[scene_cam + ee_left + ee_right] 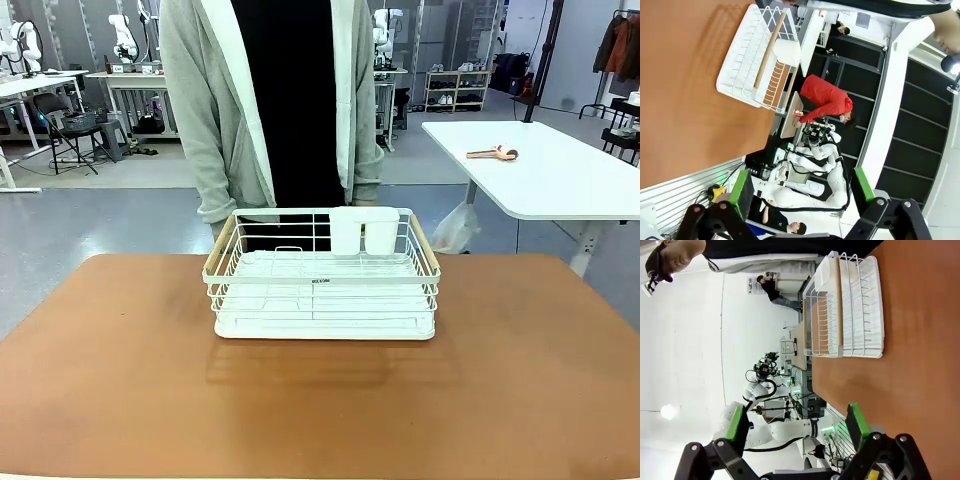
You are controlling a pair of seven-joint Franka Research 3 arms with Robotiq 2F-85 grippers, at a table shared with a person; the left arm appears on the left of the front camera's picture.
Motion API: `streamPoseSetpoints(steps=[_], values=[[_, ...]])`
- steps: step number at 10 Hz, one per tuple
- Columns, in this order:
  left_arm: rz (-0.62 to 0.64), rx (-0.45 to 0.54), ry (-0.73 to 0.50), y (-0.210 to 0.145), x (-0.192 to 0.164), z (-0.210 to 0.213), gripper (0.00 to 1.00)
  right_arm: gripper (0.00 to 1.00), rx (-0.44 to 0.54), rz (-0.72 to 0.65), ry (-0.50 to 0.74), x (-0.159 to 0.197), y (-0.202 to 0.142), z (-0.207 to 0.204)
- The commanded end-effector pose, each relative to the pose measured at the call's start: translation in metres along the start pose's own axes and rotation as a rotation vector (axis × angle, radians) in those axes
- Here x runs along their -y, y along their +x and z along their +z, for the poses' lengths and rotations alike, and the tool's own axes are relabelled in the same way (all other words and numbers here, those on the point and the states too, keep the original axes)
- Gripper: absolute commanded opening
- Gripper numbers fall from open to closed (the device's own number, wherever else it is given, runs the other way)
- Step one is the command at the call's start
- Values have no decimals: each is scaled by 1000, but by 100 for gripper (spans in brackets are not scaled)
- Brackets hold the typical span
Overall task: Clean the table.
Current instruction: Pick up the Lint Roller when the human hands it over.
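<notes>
I see the brown table [120, 400] spread out under the white rack [322, 290]. The rack's long side runs left to right. My left claw [801, 182] and right claw [796, 420] both stand wide apart, holding nothing, well back from the rack. Neither looks nearer.

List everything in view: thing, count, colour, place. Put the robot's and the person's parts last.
table: one, reddish-brown, spans the foreground.
dish rack: one, white wire with wooden side handles, on the table at the middle of its far edge.
utensil holder: one, white, at the rack's far rim, right of centre.
white table: one, white, far right, beyond the brown one.
tool: one, brownish, kind unclear, lying on the white table.
person: one, grey cardigan over black, standing behind the rack.
left gripper: one, black with green pads, open, off the table's edge.
right gripper: one, black with green pads, open, holding nothing.
</notes>
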State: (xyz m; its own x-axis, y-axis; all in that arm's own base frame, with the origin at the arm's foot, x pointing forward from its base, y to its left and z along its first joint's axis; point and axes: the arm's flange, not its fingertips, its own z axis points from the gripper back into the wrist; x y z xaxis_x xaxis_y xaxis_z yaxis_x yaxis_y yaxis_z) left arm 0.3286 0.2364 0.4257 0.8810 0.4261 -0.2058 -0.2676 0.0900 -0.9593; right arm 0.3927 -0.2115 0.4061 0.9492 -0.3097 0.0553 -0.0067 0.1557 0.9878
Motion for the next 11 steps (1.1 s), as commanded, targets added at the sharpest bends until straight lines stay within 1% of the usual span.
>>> streamPoseSetpoints(steps=[1,11], values=[[10,7,0,-1,-3,6,100,100,6,-8,4,1,-2,2],[10,7,0,-1,-3,6,100,100,6,-8,4,1,-2,2]])
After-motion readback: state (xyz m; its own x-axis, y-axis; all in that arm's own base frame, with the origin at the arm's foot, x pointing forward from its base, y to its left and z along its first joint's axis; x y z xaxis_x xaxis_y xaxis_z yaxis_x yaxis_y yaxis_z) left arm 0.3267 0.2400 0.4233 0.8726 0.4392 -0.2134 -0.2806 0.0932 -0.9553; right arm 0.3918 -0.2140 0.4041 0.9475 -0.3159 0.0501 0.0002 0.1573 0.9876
